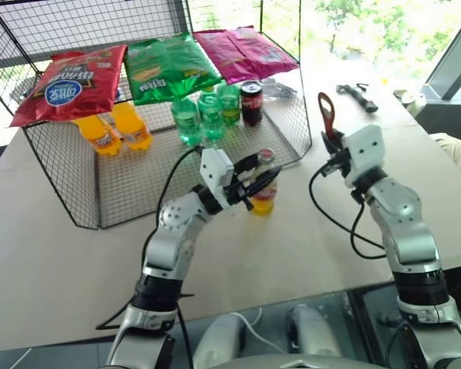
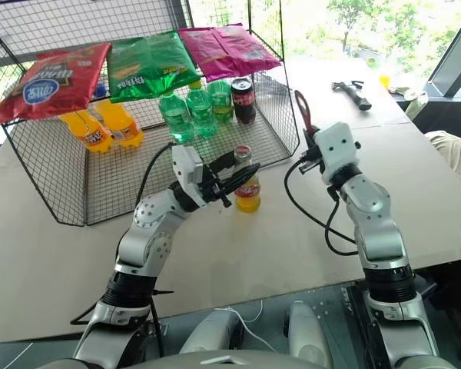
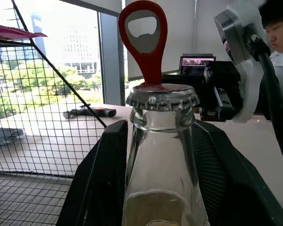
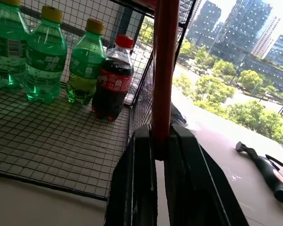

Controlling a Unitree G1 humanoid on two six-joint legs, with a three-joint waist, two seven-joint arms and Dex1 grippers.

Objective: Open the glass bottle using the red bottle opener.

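We cannot read how firmly the left end effector [image 1: 255,183] bears on the small clear glass bottle of yellow-orange drink [image 1: 263,187]: its two black fingers [image 3: 100,183] stand on either side of the neck, close against the glass, hiding part of the bottle. The bottle stands upright on the pale desk [image 1: 292,254], just before the wire-mesh rack [image 1: 100,184]. We count one glass bottle, one flat red bottle opener [image 1: 326,115], three green plastic bottles [image 1: 207,115], two orange ones [image 1: 115,131], one dark cola bottle [image 1: 251,102] and three snack bags [image 1: 154,65]. The right end effector [image 1: 332,146] is clamped on the opener's shank, loop end upward, forearm angled inward, well right of the bottle.
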